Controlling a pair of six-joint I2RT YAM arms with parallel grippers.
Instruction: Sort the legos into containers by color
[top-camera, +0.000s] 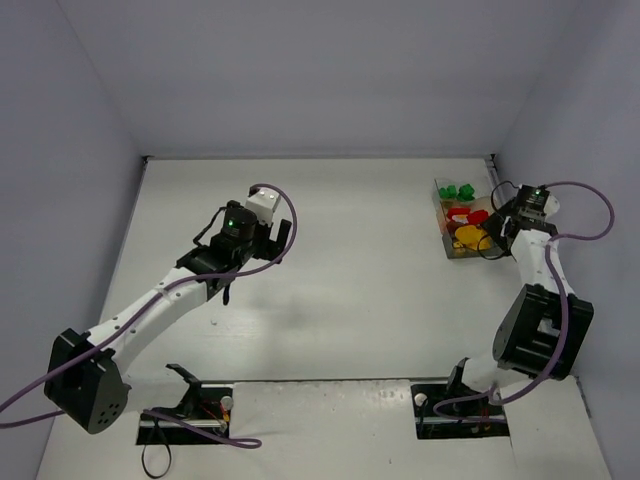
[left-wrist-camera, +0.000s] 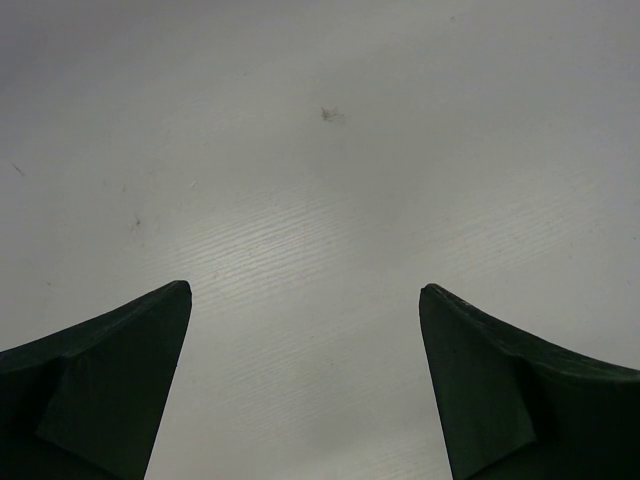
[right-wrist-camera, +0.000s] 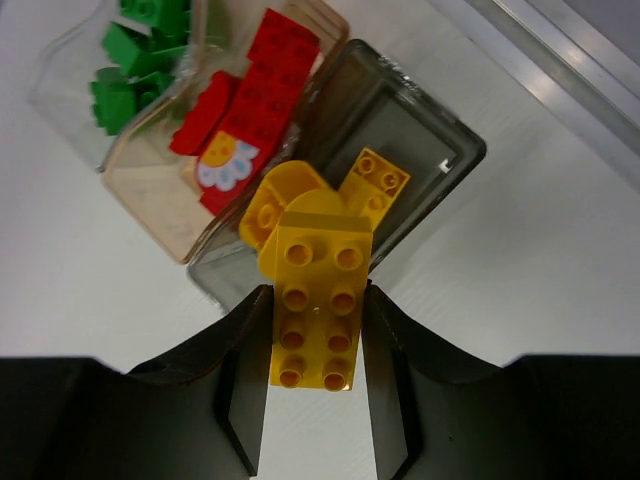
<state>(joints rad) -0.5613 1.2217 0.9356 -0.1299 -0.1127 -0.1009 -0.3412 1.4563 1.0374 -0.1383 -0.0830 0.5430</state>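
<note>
two arm bases at the near edge of the white table (top-camera: 350, 290); purple cables (top-camera: 200, 280) run along both arms; left arm reaches out over the left-middle of the table; left gripper (left-wrist-camera: 305, 290) has its fingers (left-wrist-camera: 120, 370) spread wide, nothing between them, only bare table surface below in the left wrist view; a small dark speck on the table just past it.

right arm stands at the right side and reaches to the far right; right gripper (right-wrist-camera: 316, 292) has its fingers (right-wrist-camera: 245, 350) pinching a long yellow brick (right-wrist-camera: 315, 335) by its long sides, studs toward the wrist camera; the brick's far end sits over the near compartment of the tray (right-wrist-camera: 450, 150); cannot tell if it touches the pieces under it.

tray lies at the far right of the table, near the right wall, long side running near to far; near compartment is dark and holds a rounded yellow piece (right-wrist-camera: 275, 200) and a small yellow brick (right-wrist-camera: 378, 178); middle compartment holds red bricks (right-wrist-camera: 265, 80), one with a white daisy print (right-wrist-camera: 225, 160); far compartment holds green bricks (right-wrist-camera: 135, 60); a metal rail (right-wrist-camera: 540, 60) runs along the table edge just right of the tray.
</note>
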